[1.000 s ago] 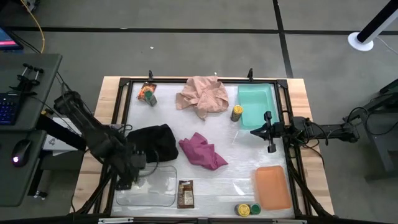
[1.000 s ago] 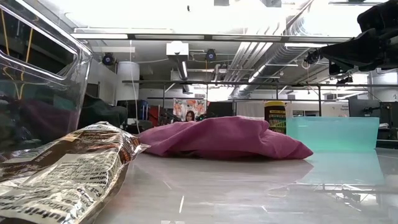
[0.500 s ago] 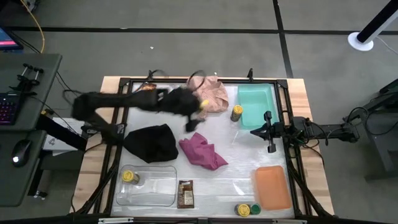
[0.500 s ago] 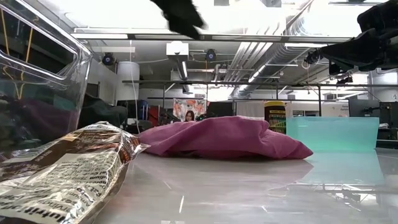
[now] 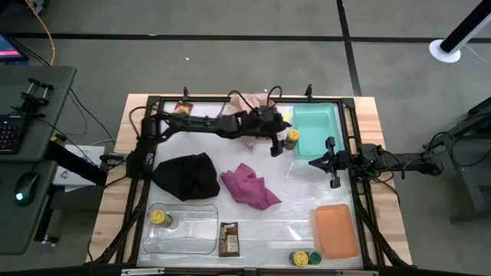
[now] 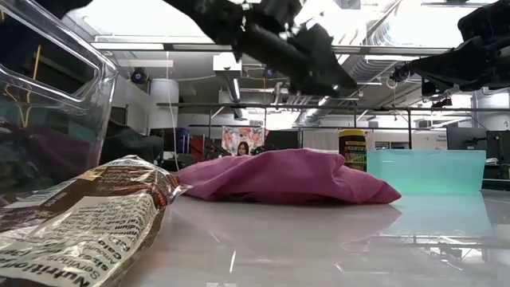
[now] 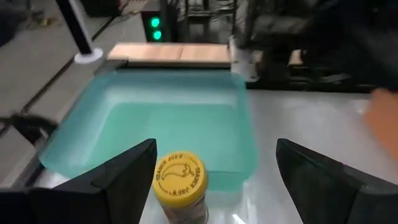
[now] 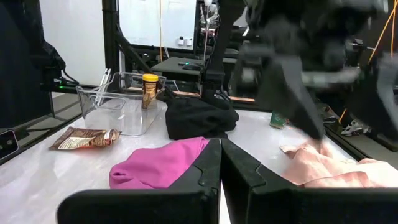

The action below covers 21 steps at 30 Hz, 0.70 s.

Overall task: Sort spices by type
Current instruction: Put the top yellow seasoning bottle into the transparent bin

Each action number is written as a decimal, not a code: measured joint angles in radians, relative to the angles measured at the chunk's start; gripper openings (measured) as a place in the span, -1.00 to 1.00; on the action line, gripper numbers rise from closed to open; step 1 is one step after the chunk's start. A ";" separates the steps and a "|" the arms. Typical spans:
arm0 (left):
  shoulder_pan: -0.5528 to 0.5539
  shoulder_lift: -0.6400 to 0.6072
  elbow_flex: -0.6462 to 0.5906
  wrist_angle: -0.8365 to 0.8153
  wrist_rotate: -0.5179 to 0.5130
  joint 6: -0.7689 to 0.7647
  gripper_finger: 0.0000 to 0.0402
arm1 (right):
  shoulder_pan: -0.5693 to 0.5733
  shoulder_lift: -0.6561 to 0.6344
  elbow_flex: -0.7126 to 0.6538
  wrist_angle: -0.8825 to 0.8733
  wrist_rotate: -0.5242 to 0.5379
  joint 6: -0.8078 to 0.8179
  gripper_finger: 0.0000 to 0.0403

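My left gripper [image 5: 277, 142] is open and reaches over the far side of the table to a yellow-lidded jar [image 5: 292, 139] that stands on the table by the teal tray [image 5: 316, 126]. In the left wrist view this jar [image 7: 179, 186] shows between the open fingers [image 7: 127, 177], which do not touch it. Another yellow-lidded jar [image 5: 159, 218] stands in the clear tray [image 5: 192, 234]. The dark brown packet [image 5: 229, 238] lies flat near the near edge. A yellow-lidded jar [image 5: 299, 259] and a green-lidded jar [image 5: 314, 257] stand there too. My right gripper [image 5: 333, 175] waits shut at the table's right.
A pink cloth [image 5: 249, 121] lies under my left arm, with a magenta cloth [image 5: 249, 187] mid-table and a black cloth [image 5: 188, 175] to its left. An orange tray [image 5: 336, 230] sits near right. An orange-red packet [image 5: 182, 109] peeks out at the far left corner.
My left arm has swung up from the clear tray at the near left and swept across the far side of the table toward the jar by the teal tray. A yellow-lidded jar now shows standing in the clear tray where the gripper was.
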 joint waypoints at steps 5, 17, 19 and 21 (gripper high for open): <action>0.006 0.089 0.000 0.078 -0.068 -0.072 0.56 | 0.000 0.000 0.000 0.000 0.000 0.000 -1.00; 0.006 0.209 0.000 0.204 -0.093 -0.141 0.56 | 0.000 0.000 0.000 0.000 0.000 0.000 -1.00; 0.006 0.229 0.000 0.232 -0.091 -0.148 0.56 | 0.000 0.000 0.000 0.000 0.000 0.000 -1.00; 0.006 0.241 -0.002 0.239 -0.080 -0.147 0.56 | 0.000 0.000 0.000 0.000 0.000 0.000 -1.00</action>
